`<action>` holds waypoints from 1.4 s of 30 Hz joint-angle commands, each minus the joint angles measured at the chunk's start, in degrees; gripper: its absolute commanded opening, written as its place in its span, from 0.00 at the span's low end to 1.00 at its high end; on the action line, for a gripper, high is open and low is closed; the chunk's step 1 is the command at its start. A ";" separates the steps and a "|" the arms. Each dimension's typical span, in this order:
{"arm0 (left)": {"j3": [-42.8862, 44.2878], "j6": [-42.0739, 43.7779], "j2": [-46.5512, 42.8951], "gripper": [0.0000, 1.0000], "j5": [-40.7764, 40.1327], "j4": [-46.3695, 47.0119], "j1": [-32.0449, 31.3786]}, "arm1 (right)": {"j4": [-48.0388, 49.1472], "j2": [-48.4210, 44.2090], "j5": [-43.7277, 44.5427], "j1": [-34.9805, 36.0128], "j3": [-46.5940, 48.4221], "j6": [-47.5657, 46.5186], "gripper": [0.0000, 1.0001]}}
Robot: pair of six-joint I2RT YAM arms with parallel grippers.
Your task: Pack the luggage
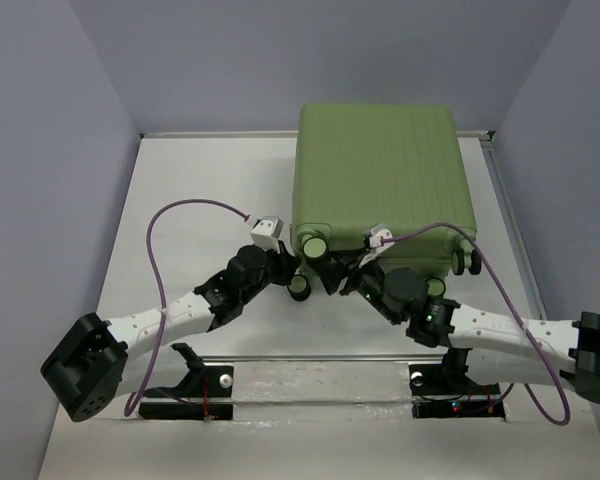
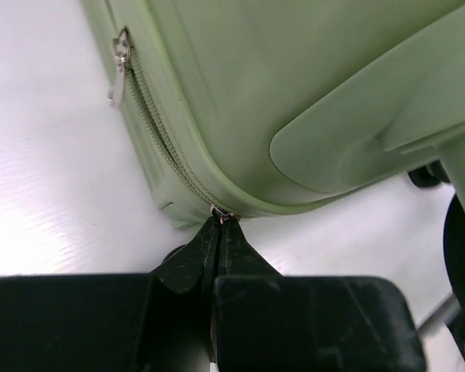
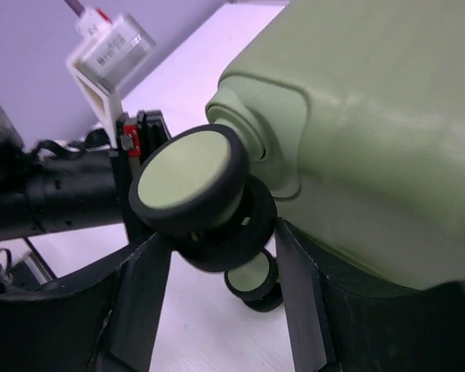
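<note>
Luggage (image 1: 380, 170), shell shut, lies flat toward the far right of the table (image 1: 200, 180), its wheeled edge turned to my bases. From above, both my arms reach that near edge. My left gripper (image 1: 283, 262) is at the near-left corner and my right gripper (image 1: 342, 275) is just beside it, among the wheels.

Left wrist view: my jaws are pressed together on a small metal zipper pull (image 2: 223, 215) at the rounded corner of the case. The zipper track (image 2: 159, 132) runs away from the pinch along the side of the shell to a second pull (image 2: 119, 66), well apart from the first.

Right wrist view: my fingers (image 3: 143, 302) stand wide, one on each side of a twin wheel (image 3: 190, 180) under the corner. Whether they touch it I cannot tell.

As I judge it, the coming move turns on that track. It lies straight ahead of my left gripper, so the left arm, which already has the pull, must draw it along that line. The right arm looks placed to steady the case at the wheel.
</note>
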 commanded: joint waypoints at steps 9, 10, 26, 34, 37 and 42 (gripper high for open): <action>0.16 1.54 -1.45 0.06 -14.68 7.81 9.09 | -9.08 -4.70 -3.84 0.09 6.88 2.14 0.09; -0.46 1.63 -2.23 0.06 -11.78 8.97 9.00 | -9.96 -2.34 -3.66 0.09 8.98 2.50 0.21; -1.00 1.11 -5.05 0.06 -0.68 12.14 6.10 | -11.38 19.48 2.93 0.09 25.35 15.85 1.00; 0.84 0.23 -4.71 0.06 4.93 14.25 3.46 | -26.13 23.62 10.39 0.09 32.64 18.05 1.00; 1.46 -0.39 -4.70 0.06 5.65 16.09 1.45 | -32.90 21.51 12.86 0.09 31.60 20.07 0.98; 1.11 -0.74 -4.79 0.06 8.99 19.43 -2.16 | -43.52 15.46 15.32 0.09 29.05 23.68 0.87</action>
